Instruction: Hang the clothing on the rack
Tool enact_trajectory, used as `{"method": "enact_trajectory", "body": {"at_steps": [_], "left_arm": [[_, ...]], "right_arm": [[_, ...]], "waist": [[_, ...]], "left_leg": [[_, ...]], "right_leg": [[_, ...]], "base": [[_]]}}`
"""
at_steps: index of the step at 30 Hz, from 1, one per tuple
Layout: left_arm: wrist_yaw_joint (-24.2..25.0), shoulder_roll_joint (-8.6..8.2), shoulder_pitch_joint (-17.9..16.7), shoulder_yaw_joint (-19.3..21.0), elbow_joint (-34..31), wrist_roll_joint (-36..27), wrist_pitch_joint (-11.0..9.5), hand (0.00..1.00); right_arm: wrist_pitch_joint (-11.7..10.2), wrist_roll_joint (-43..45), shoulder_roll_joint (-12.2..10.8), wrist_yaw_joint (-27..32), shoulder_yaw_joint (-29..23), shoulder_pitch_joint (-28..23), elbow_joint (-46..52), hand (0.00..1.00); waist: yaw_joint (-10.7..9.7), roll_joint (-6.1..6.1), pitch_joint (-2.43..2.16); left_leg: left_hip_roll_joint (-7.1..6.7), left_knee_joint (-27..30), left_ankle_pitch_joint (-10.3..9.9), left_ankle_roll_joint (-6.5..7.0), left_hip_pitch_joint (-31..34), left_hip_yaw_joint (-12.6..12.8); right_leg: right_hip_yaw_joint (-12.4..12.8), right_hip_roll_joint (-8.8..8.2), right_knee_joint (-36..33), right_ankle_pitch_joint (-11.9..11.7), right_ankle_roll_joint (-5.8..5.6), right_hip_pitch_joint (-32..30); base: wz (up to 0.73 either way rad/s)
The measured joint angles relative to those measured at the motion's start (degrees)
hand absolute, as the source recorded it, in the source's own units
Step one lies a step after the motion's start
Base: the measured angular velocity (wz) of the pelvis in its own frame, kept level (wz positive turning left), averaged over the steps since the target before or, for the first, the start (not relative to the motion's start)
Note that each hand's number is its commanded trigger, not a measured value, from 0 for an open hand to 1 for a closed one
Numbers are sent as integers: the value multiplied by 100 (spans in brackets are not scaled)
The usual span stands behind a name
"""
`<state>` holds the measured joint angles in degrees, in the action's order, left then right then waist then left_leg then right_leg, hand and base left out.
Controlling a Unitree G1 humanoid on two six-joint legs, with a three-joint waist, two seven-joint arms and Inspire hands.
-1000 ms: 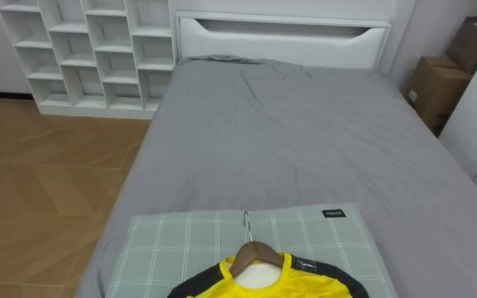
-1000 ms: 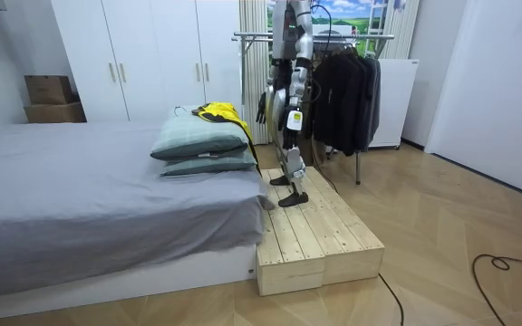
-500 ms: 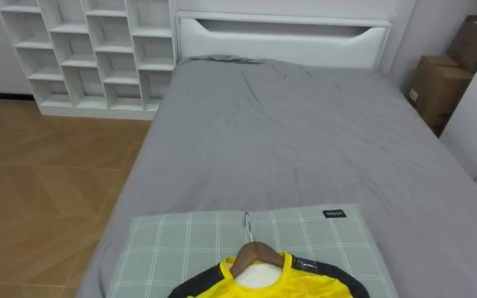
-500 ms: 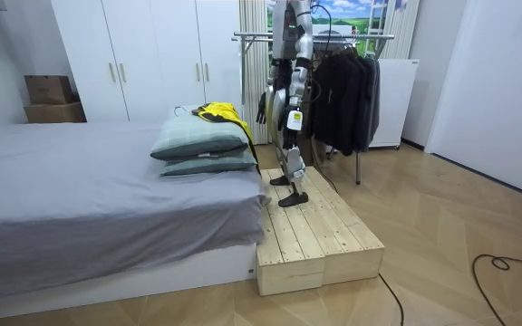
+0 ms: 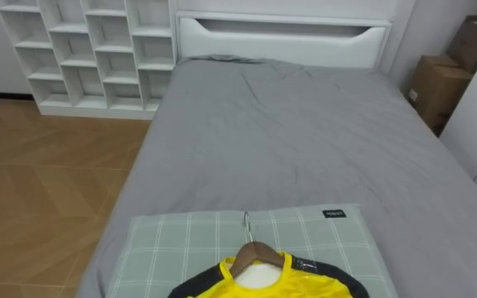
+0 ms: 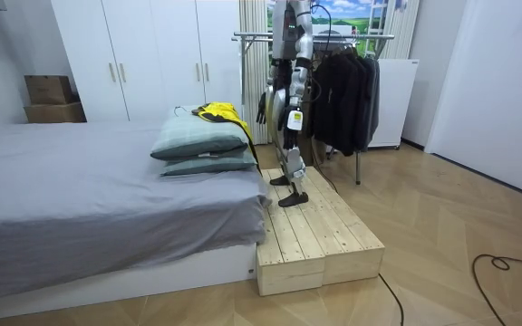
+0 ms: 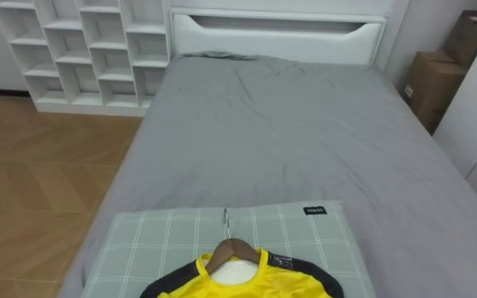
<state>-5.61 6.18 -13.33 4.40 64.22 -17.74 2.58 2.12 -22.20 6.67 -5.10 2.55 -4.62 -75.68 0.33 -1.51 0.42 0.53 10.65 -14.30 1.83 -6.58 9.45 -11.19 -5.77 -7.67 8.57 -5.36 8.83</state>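
Note:
A yellow shirt with dark sleeves (image 5: 263, 286) sits on a wooden hanger (image 5: 255, 251) whose metal hook (image 5: 247, 222) points up the bed. It lies on a green checked pillow (image 5: 172, 240) at the near end of the bed; the room view shows the yellow shirt (image 6: 217, 111) on top of two stacked pillows. I stand upright on a wooden platform (image 6: 311, 237) beside that end of the bed, facing it. My right hand (image 6: 263, 106) hangs open at my side, holding nothing. My left hand (image 6: 290, 117) hangs by my thigh. A clothes rail (image 6: 333, 38) with dark garments (image 6: 343, 91) stands behind me.
The grey bed (image 5: 305, 141) stretches ahead to a white headboard (image 5: 280, 37). White cube shelves (image 5: 89, 50) stand at the far left, cardboard boxes (image 5: 437, 83) at the far right. Wood floor (image 5: 40, 182) runs along the bed's left side. White wardrobes (image 6: 143, 54) line the wall.

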Motion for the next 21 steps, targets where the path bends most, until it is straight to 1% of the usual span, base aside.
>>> {"method": "enact_trajectory", "body": {"at_steps": [3,11,12,15,17,21], "left_arm": [[-3,0,3,0,0,0,3,0],[-1,0,3,0,0,0,3,0],[2,0,3,-1,0,-1,4,0],[9,0,3,-2,0,-1,4,0],[8,0,2,-1,0,0,4,0],[-16,0,6,-9,0,-4,4,0]], "right_arm": [[40,0,0,13,0,7,1,0],[41,1,0,20,1,7,1,0],[41,0,0,21,2,7,1,0],[41,0,0,23,3,7,0,0],[41,0,0,24,2,8,-2,0],[41,0,-4,67,7,8,0,0]], "waist": [[0,-2,0],[0,-2,-2],[2,15,-13],[2,22,-17],[2,40,-27],[-2,41,-24]], "left_leg": [[0,4,0,0,2,0],[0,10,0,0,4,0],[0,12,0,0,5,1],[0,12,0,0,5,1],[-1,13,0,0,-1,-1],[-2,18,0,0,-3,-7]], "right_leg": [[1,0,0,0,0,-1],[1,0,-1,0,0,6],[0,0,-1,0,0,8],[0,0,-1,0,0,9],[-1,0,-1,0,0,21],[1,0,-1,0,0,28]], "base": [[0],[0],[0],[0],[0],[0]]}}
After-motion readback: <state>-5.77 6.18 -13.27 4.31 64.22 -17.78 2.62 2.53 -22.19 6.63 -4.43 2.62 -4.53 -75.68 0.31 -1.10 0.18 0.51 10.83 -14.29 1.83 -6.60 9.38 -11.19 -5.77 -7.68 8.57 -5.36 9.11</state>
